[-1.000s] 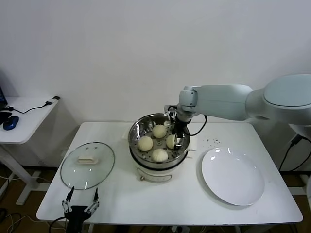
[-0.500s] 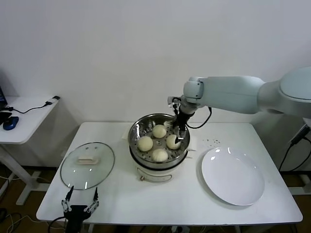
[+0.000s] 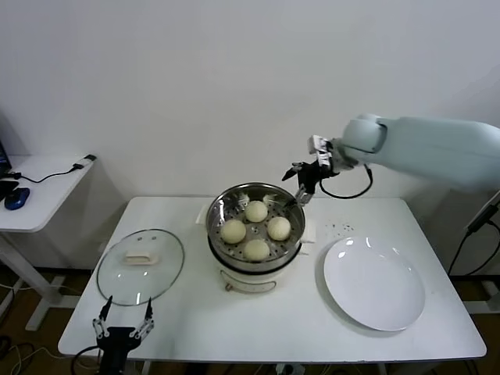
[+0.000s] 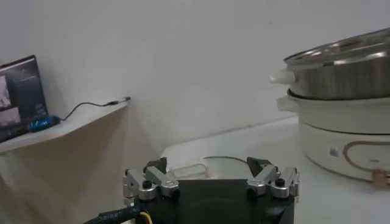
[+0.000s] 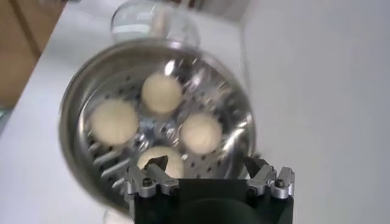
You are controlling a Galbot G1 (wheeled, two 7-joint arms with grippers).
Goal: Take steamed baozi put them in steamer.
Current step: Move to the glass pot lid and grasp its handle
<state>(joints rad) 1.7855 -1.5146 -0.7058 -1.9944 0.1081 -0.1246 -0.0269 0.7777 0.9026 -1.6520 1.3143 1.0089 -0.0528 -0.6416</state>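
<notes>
The steamed baozi [image 3: 256, 230], all four, sit in the steamer [image 3: 219, 233] on a white table [image 3: 273, 324] by a white wall. The right gripper [image 3: 300, 185] hangs above its far rim, fingers apart, holding nothing. The left gripper [image 3: 122, 329] waits at the near table edge by the glass lid [image 3: 141, 266].

From the left wrist, spread fingers [image 4: 149, 182] hold nothing. From the right wrist, the buns lie below its spread fingers [image 5: 148, 179].

A: Any writing, label or number to read anywhere?

B: None. The white pot base [image 4: 344, 143] under the steamer [image 3: 255, 221] carries only a thin oval outline and a small grey mark, too small to read.

A: And the dark panel on the side desk?

B: Blurred; nothing legible.
</notes>
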